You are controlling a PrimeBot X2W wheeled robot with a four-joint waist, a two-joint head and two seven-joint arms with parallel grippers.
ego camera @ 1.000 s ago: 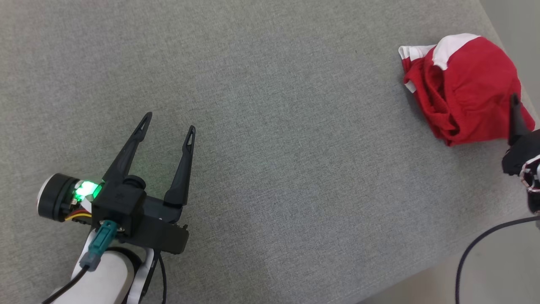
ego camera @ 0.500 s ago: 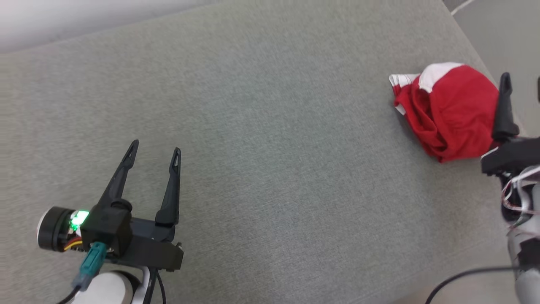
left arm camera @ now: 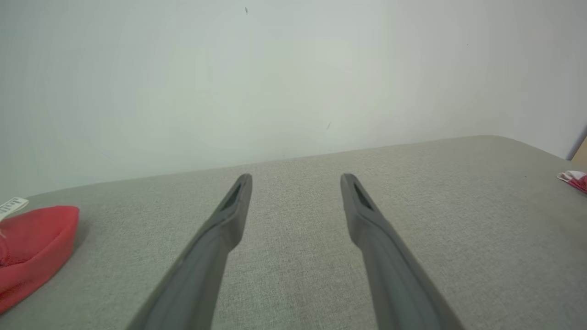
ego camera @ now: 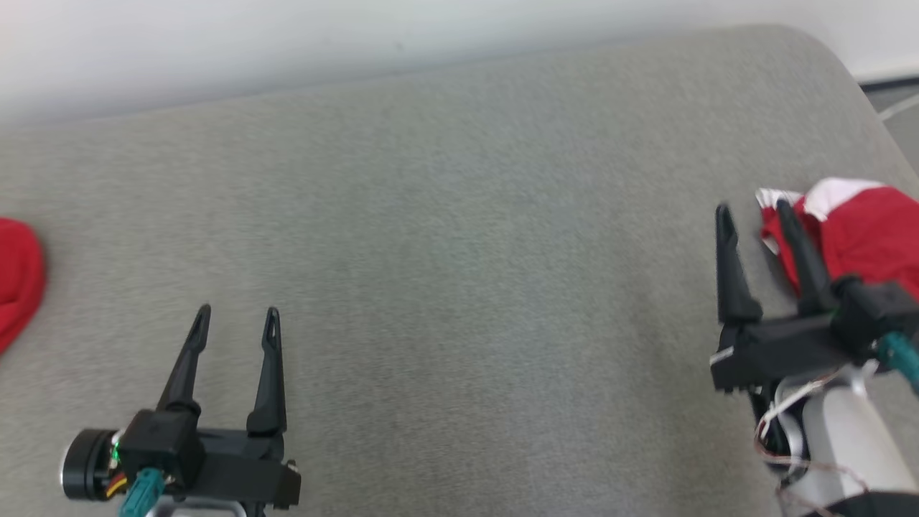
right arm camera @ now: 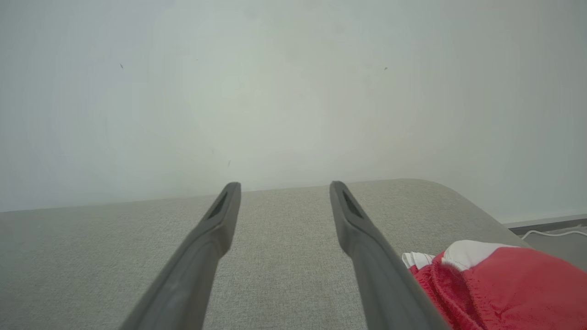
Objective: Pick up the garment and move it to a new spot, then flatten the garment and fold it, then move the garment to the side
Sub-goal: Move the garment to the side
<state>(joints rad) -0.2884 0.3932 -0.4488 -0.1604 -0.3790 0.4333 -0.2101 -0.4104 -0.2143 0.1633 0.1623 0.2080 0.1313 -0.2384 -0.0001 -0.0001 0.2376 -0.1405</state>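
Free room: the grey padded surface (ego camera: 459, 287) is open across the centre of the frame, between the left gripper (ego camera: 238, 311) and the right gripper (ego camera: 752, 208). Obstacles — a crumpled red-and-white garment (ego camera: 861, 230) at the right edge, just beside the right gripper; a red cloth (ego camera: 18, 280) at the left edge; the wall (ego camera: 287, 43) along the top.

The garment (ego camera: 861, 230) at the right is bright red, with a white band along its far edge. A second cloth (ego camera: 18, 283) at the left is the same red. The table (ego camera: 467, 251) is flecked grey and the wall (ego camera: 287, 43) beyond it off-white. The left gripper (ego camera: 237, 316) and right gripper (ego camera: 752, 212) are black.
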